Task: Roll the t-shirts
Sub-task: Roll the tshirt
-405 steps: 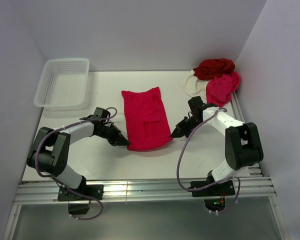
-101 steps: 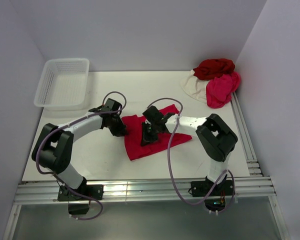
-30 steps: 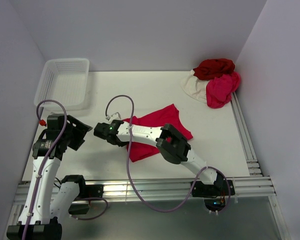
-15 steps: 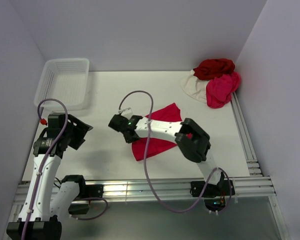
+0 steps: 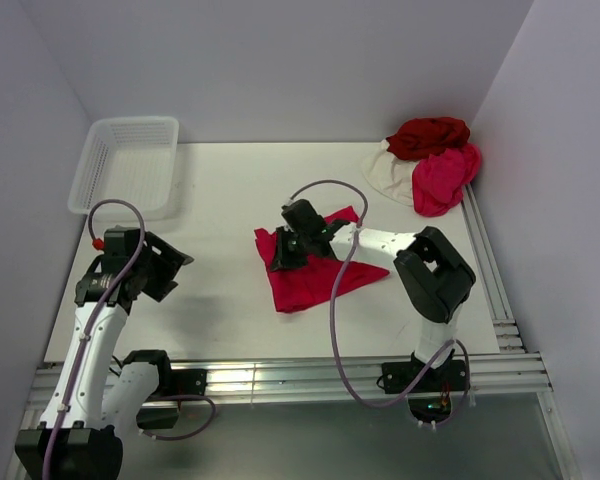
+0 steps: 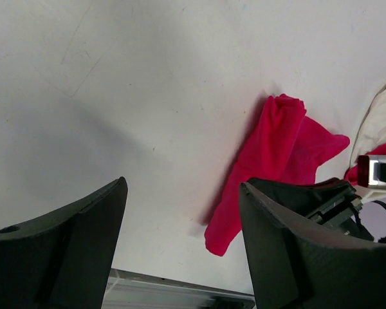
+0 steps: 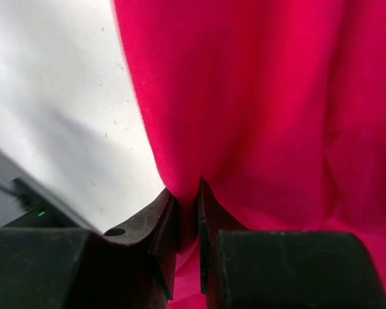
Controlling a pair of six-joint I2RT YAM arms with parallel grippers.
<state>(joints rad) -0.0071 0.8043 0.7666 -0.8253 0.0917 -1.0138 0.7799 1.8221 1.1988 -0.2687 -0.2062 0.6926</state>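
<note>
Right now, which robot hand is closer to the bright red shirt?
Right. The right hand pinches the bright red shirt; the left hand hangs open off to its left, apart.

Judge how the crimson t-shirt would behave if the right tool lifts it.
Probably floppy: the crimson t-shirt lies creased and folded over itself. It would likely hang from the right tool, shut on one thin fold.

The crimson t-shirt is soft matt cloth; the table smooth matt white; the basket white plastic mesh
</note>
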